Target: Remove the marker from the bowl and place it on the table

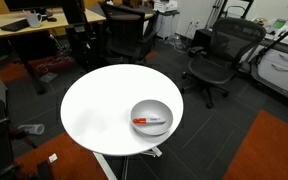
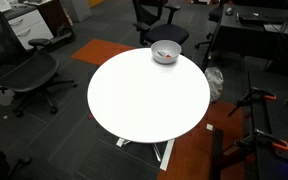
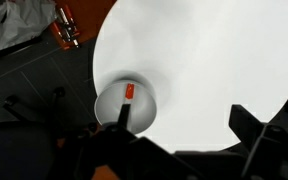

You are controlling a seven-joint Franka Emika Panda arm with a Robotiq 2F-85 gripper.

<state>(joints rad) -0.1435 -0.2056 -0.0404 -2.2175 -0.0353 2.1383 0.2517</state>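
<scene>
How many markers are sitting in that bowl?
1. The marker lies inside the bowl, near the edge of the table. Nothing else shows in it, though its wall might hide something small.

In the wrist view, the dark, blurred gripper (image 3: 181,112) is running off the bottom edge, and one finger (image 3: 121,118) is covering the near rim of the round, shallow, light grey-white bowl (image 3: 147,100). The large round white-topped table (image 3: 214,60) is being cut off at the top and right edges. In an exterior view, the short red-orange marker (image 2: 163,54) is showing only as a speck, and its paler end is too small to tell.
</scene>
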